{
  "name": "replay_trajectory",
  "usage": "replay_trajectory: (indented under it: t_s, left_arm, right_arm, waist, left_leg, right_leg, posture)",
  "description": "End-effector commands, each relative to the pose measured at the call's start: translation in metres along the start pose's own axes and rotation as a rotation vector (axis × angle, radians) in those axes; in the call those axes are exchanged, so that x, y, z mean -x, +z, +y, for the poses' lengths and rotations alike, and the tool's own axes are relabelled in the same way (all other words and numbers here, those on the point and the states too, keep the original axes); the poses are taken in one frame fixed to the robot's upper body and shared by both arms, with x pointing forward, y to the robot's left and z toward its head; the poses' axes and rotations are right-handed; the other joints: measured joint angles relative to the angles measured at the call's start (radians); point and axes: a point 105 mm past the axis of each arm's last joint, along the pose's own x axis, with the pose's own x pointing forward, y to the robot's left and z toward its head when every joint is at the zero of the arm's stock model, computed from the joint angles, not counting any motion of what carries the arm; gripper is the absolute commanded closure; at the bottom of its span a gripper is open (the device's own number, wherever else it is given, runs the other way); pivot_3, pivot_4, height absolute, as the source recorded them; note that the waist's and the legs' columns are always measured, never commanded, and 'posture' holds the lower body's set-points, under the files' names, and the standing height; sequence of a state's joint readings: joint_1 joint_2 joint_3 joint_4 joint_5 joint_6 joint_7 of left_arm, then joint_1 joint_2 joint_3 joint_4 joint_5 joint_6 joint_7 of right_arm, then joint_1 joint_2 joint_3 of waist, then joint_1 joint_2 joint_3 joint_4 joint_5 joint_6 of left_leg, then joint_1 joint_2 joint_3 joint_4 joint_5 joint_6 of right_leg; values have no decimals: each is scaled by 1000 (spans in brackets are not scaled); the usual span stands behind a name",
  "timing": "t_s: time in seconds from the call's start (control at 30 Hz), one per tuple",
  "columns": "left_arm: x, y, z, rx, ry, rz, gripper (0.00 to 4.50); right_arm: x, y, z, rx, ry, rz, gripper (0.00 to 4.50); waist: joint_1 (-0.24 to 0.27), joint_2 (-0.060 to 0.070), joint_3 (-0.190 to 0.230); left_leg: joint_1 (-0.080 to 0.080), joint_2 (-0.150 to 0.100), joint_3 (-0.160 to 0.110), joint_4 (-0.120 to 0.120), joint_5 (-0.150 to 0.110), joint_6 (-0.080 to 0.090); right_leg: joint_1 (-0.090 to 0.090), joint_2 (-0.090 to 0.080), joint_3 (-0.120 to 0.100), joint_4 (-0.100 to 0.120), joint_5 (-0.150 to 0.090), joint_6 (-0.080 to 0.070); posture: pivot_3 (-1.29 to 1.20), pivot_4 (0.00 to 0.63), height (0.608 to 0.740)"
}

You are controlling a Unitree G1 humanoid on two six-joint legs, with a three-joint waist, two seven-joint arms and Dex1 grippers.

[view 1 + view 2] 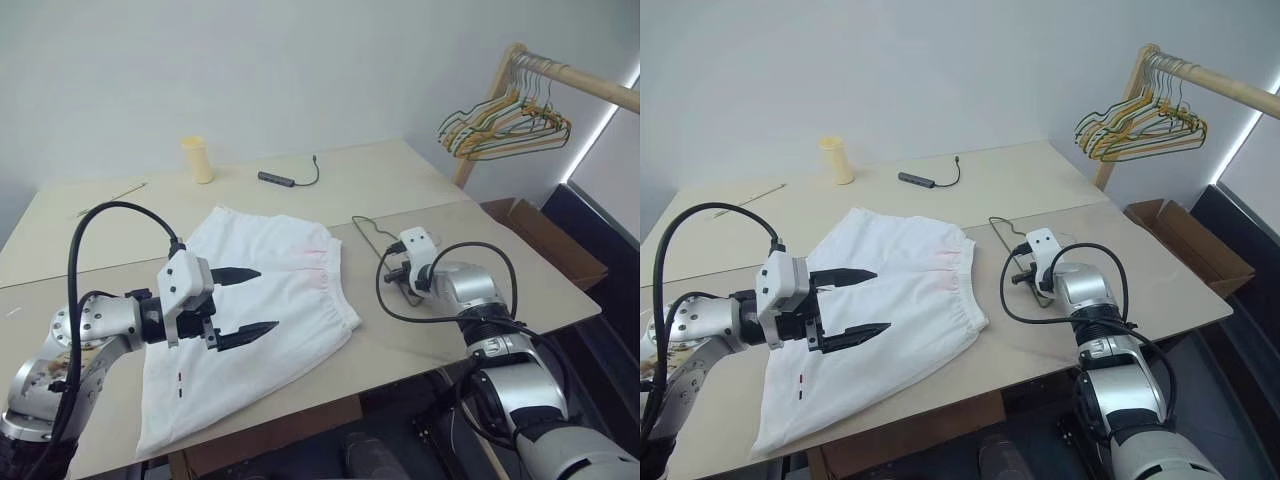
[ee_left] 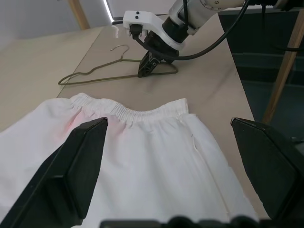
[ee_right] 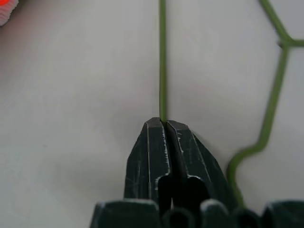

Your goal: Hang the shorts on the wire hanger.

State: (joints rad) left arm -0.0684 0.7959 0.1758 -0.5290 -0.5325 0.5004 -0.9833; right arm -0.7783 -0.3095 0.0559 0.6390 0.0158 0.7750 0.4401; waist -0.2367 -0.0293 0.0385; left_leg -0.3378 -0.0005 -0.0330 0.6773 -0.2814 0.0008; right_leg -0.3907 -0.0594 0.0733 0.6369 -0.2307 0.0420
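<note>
The right gripper (image 3: 164,124) is pinching the wire hanger (image 2: 99,73), its fingers clamped on one thin wire strand. The hanger is lying flat on the table (image 1: 480,235), just beside the shorts' waistband. The shorts (image 1: 270,310) are lying spread out flat. The left gripper (image 1: 247,300) is hovering over the shorts, its fingers standing wide apart and empty.

No text, label, brand, number or sign can be read anywhere in these views. The two small dark dashes near one hem of the shorts (image 1: 179,385) are plain marks, not letters.
</note>
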Motion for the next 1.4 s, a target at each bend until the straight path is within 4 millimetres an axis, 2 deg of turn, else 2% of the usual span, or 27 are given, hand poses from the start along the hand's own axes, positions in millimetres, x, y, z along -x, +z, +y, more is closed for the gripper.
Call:
replay_trajectory:
  t_s: [0.03, 0.1, 0.17, 0.27, 0.37, 0.43, 0.5, 0.67, 0.83, 0.93, 1.33, 1.4]
  left_arm:
    - [-3, 6, 10, 13, 46, -18, 0]
    - [-7, 8, 14, 62, 56, -52, 0]
    - [-12, 17, 24, 151, 106, -143, 0]
    - [-22, 27, 38, 354, 139, -285, 0]
    - [-31, 32, 41, 459, 108, -344, 0]
    - [-40, 35, 55, 572, 157, -396, 0]
    - [-48, 39, 70, 678, 218, -449, 0]
    - [-55, 55, 93, 802, 297, -576, 0]
    - [-50, 62, 104, 873, 330, -671, 0]
    - [-47, 64, 107, 914, 334, -708, 589]
    - [-53, 57, 107, 954, 399, -692, 4458]
    - [-54, 56, 108, 955, 412, -688, 4458]
  right_arm:
    - [0, -2, 3, -74, 7, 2, 4470]
    - [10, 22, 2, -82, -7, -104, 4470]
    - [26, 46, 8, -12, -2, -220, 4470]
    - [55, 71, 32, 129, 73, -384, 4470]
    - [81, 82, 60, 250, 182, -527, 4470]
    - [101, 87, 81, 340, 246, -647, 4470]
    - [114, 89, 94, 457, 237, -737, 4470]
    - [131, 93, 123, 520, 285, -891, 4470]
    - [134, 91, 135, 545, 308, -933, 4470]
    - [130, 89, 137, 554, 296, -924, 4500]
    - [122, 87, 137, 629, 228, -931, 4500]
    - [121, 85, 139, 662, 217, -932, 4500]
  waist:
    - [1, 0, 0]
    - [1, 1, 0]
    - [4, 4, 3]
    - [14, 8, 5]
    - [14, 8, 4]
    - [18, 8, 4]
    - [24, 8, 4]
    - [25, 7, 4]
    - [21, 8, 4]
    - [22, 7, 4]
    - [28, 7, 4]
    - [28, 7, 4]
  left_leg:
    - [1, 0, 0, 0, 0, 0]
    - [1, 1, -1, 0, 0, 0]
    - [0, 0, -1, 0, 0, 0]
    - [-9, -1, -3, 2, 0, 0]
    - [-18, -1, -3, 3, 0, 0]
    - [-18, -1, -5, 3, 0, 0]
    - [-18, -1, -6, 3, 0, 0]
    - [-17, -2, -5, 4, 0, 0]
    - [-17, -3, -5, 3, 0, 0]
    - [-17, -3, -5, 3, 0, -1]
    - [-16, -3, -5, 3, 0, -1]
    - [-16, -3, -5, 3, 0, -1]
  right_leg:
    - [2, 0, -1, -2, -2, 3]
    - [2, 1, -1, -4, -2, 5]
    - [2, 0, -1, -5, -2, 6]
    - [-4, -2, -1, -6, 2, 6]
    - [-14, -2, 0, -5, 6, 4]
    - [-13, -2, -1, -6, 6, 4]
    - [-13, -2, -2, -6, 6, 5]
    - [-12, -2, -1, -7, 7, 6]
    - [-12, -1, 0, -7, 8, 4]
    - [-12, -2, -1, -7, 8, 4]
    - [-12, -1, 0, -7, 8, 4]
    - [-12, -1, 0, -7, 8, 4]
  posture:
    - [-154, 0, 740]
    - [-158, 0, 740]
    - [-162, 0, 740]
    - [-166, 0, 740]
    - [-171, 0, 740]
    - [-176, 0, 740]
    - [-181, 0, 740]
    - [-188, 0, 740]
    - [-189, 0, 740]
    - [-190, 0, 740]
    - [-185, 0, 740]
    - [-185, 0, 740]
